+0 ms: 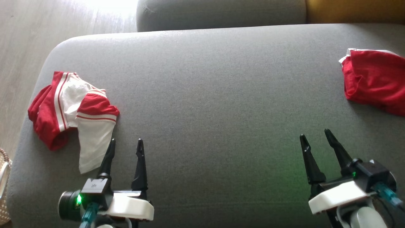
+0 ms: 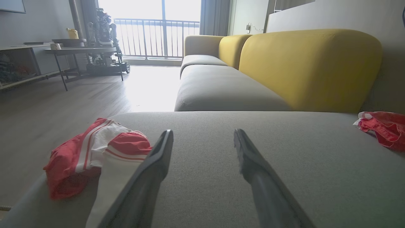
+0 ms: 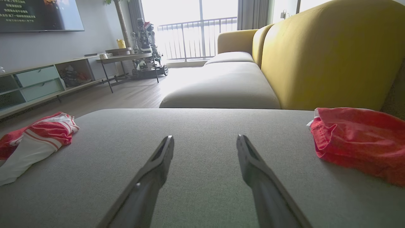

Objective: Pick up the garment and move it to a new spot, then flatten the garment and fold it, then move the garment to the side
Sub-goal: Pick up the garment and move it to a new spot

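A: Entry one, nearest: left gripper (image 1: 126, 142) and right gripper (image 1: 315, 134); condition?

B: Fingers of both spread wide, nothing held; both poised low over the near side of the seat, which looks like a ready stance before the first pick.

A: Largest item?

B: Grey sofa seat (image 1: 215, 95); broad bare middle, ample room for spreading and folding; rounded left edge falls off to the wooden floor (image 1: 25, 38); yellow backrest (image 1: 354, 9) bounds the far right.

A: Next?

B: Red-and-white garment (image 1: 74, 110); crumpled at the left corner, just beside the left fingers; probably the piece to lift; its red part lies near the edge, so carrying it inward seems safest.

A: Last?

B: Red garment (image 1: 375, 80); compact, far right, seemingly set aside; well apart from the right gripper.
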